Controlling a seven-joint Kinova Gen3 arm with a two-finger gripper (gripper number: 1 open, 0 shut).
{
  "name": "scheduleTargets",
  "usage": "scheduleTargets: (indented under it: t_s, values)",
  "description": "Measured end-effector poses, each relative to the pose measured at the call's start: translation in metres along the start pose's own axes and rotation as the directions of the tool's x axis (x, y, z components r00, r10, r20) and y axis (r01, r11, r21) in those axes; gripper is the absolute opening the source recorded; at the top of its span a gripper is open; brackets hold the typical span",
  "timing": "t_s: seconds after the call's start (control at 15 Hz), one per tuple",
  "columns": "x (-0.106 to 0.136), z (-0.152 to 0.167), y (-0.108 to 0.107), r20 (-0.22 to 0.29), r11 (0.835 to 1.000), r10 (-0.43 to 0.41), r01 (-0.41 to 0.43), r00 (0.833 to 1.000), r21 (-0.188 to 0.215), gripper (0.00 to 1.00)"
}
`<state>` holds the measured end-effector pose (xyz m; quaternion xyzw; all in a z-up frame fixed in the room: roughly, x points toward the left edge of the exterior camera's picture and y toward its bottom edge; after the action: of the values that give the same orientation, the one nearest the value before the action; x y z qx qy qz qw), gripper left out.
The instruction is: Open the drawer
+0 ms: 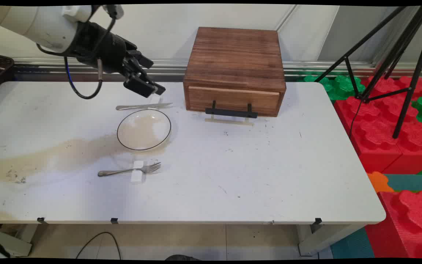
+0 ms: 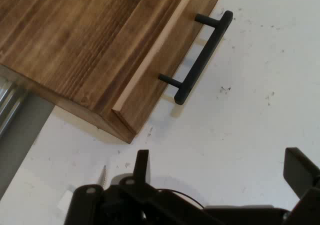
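Gripper [image 1: 148, 88] hangs above the table's [image 1: 233, 176] far side, fingers spread wide and holding nothing. Nearest thing is a knife [image 1: 143, 106], just below it toward 6 o'clock, its long axis running 9 to 3. Beyond the knife sits a plate [image 1: 144, 129]; a wooden drawer box [image 1: 234, 69] stands at 3 o'clock.

No legible text, label, brand, number or sign appears in either view. The wooden drawer box [image 1: 234, 69], the plate [image 1: 144, 129] and the cutlery carry no readable markings.
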<state>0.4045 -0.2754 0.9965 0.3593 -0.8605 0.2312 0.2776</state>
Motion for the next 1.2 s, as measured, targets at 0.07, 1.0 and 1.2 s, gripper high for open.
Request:
scheduleTargets:
  t_s: [0.07, 1.0, 1.2]
  values:
    - [0.003, 0.003, 0.002, 0.011, 1.000, 0.005, -0.005, 1.000, 0.000, 1.00]
    - [0.060, 0.090, 0.023, 0.117, 1.000, 0.029, -0.028, 0.993, -0.013, 1.00]
    - [0.071, 0.117, 0.027, 0.136, 1.000, 0.023, -0.022, 0.990, -0.008, 1.00]
